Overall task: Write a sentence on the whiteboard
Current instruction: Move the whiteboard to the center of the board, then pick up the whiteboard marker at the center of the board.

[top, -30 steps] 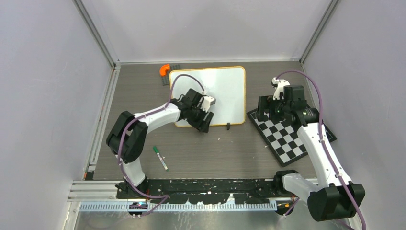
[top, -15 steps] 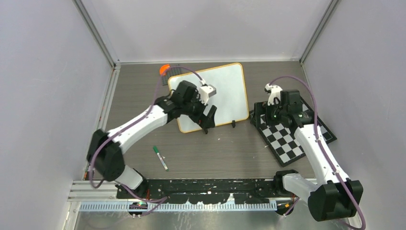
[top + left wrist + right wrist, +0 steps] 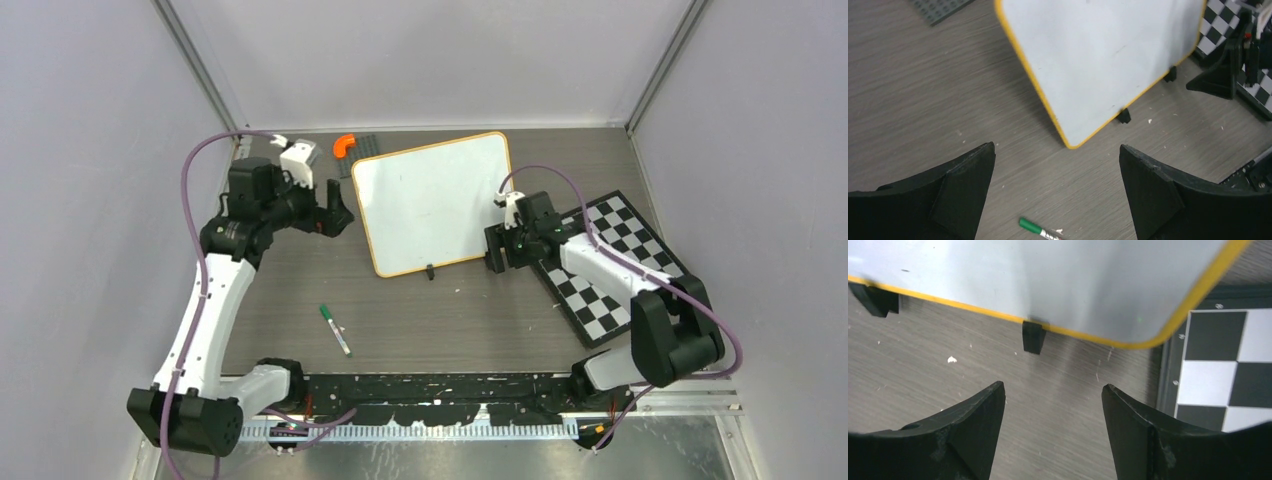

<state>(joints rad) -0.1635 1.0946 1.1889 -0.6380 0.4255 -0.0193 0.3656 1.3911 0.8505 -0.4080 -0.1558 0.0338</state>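
At the far left of the grey wood-grain counter (image 3: 470, 320), the left tool (image 3: 336, 215) hangs with its black fingers spread wide, nothing between them. Just beyond it at the far edge lie a small orange curved piece (image 3: 344, 144) and dark grey studded plates (image 3: 368, 143). Nearer, a green-capped white marker (image 3: 335, 329) lies alone. In the middle, the rectangular whiteboard (image 3: 432, 195) with a thin orange-tan rim stands leaning back and slightly skewed, its face plain white. By its near right corner, the right tool (image 3: 505, 255) hovers low with fingers apart and empty, a black clip foot (image 3: 1033, 337) just ahead. A black-and-white checkerboard (image 3: 610, 275) lies to the right.
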